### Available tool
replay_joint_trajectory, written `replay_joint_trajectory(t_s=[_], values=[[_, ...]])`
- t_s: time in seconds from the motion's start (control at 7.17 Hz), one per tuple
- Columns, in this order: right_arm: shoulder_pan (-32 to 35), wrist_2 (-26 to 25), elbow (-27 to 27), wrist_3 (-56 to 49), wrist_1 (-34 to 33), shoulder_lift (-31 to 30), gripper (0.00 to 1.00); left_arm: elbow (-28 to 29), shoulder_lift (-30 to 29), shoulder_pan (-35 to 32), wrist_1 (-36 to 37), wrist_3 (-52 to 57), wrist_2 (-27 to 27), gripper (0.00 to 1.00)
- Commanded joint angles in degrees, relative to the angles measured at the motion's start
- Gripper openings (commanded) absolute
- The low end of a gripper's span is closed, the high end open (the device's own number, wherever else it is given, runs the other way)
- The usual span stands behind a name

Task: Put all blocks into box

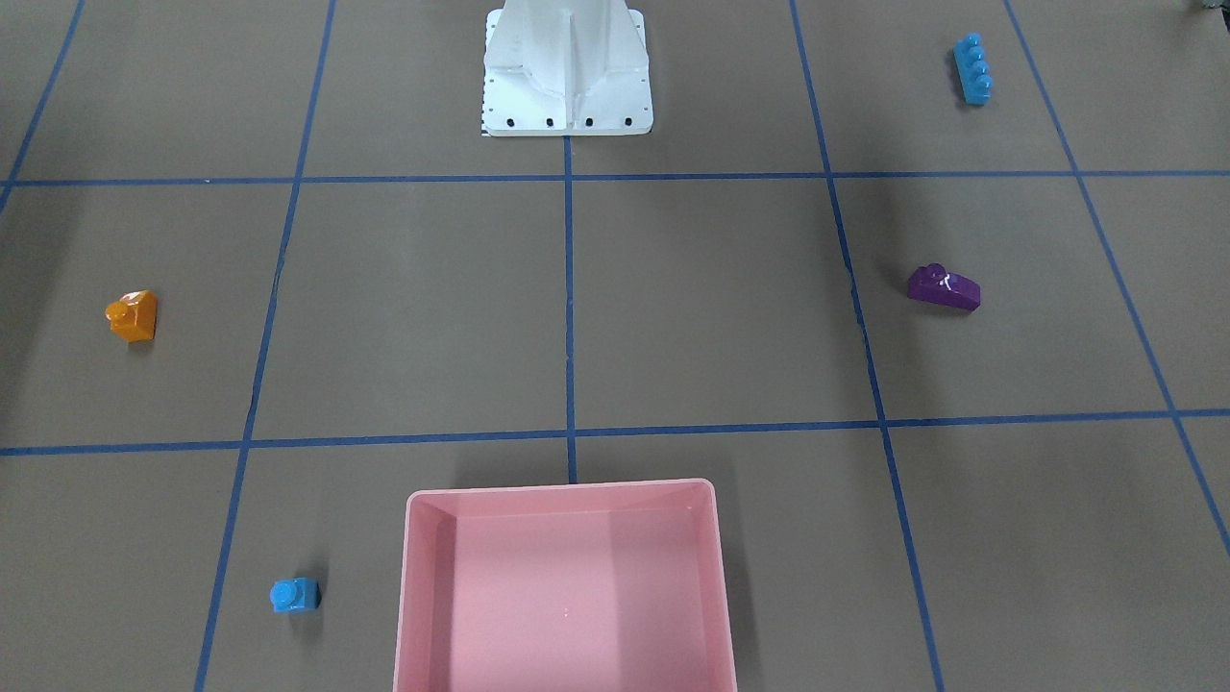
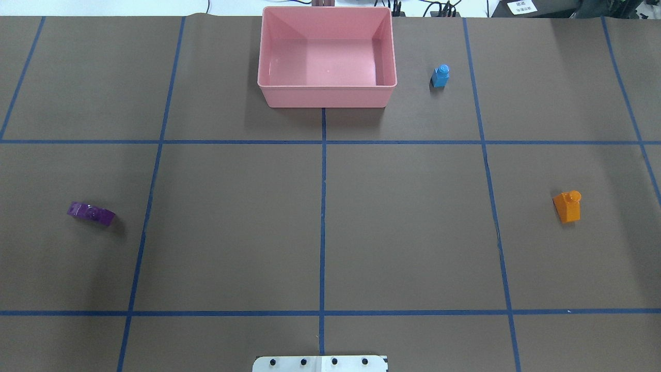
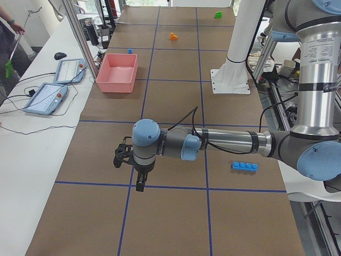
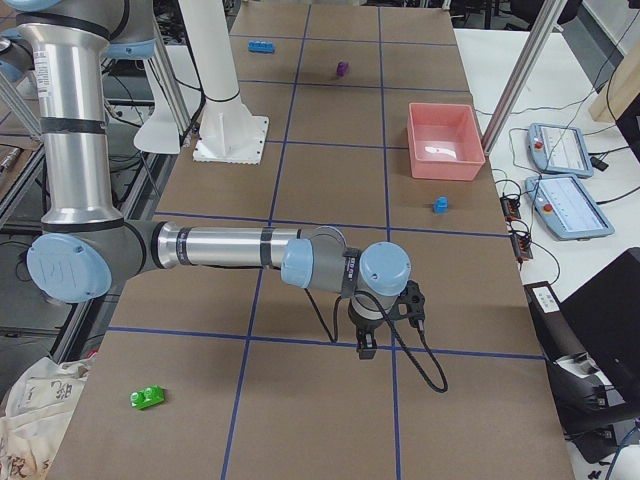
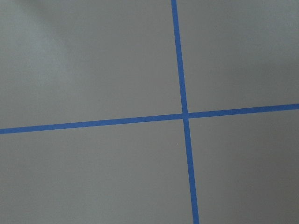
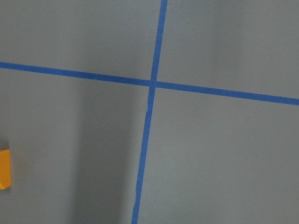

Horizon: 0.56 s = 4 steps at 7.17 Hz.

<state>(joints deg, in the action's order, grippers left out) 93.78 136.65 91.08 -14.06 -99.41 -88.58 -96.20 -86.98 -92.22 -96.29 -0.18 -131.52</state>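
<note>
The pink box (image 2: 325,96) stands empty at the table's far middle. Close beside it sits the small blue block (image 2: 440,76). The orange block (image 2: 568,206) lies on the right and the purple block (image 2: 91,213) on the left. Near the robot's side rests the long blue block (image 1: 972,68). A green block (image 4: 148,398) lies at the right end. My left gripper (image 3: 120,157) hovers over a tape crossing at the left end. My right gripper (image 4: 411,305) hovers above the tape toward the right end. I cannot tell whether either is open or shut.
The white metal base (image 1: 567,77) stands at the robot's middle. Blue tape lines (image 2: 323,227) grid the brown table. Teach pendants (image 4: 565,205) and cables lie on the white bench beyond the box. A person (image 3: 9,37) stands by that bench.
</note>
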Motion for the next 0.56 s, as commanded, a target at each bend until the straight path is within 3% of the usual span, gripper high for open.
replay_joint_trajectory(t_s=[0.0, 0.42], values=[[0.0, 0.0, 0.1, -0.1, 0.0, 0.4, 1.00, 0.0, 0.0, 0.0, -0.1, -0.1, -0.4, 1.00], [-7.4, -0.2, 1.0, 0.2, 2.9, 4.7, 1.00, -2.9, -3.2, 1.9, -0.6, -1.0, -2.1, 1.00]])
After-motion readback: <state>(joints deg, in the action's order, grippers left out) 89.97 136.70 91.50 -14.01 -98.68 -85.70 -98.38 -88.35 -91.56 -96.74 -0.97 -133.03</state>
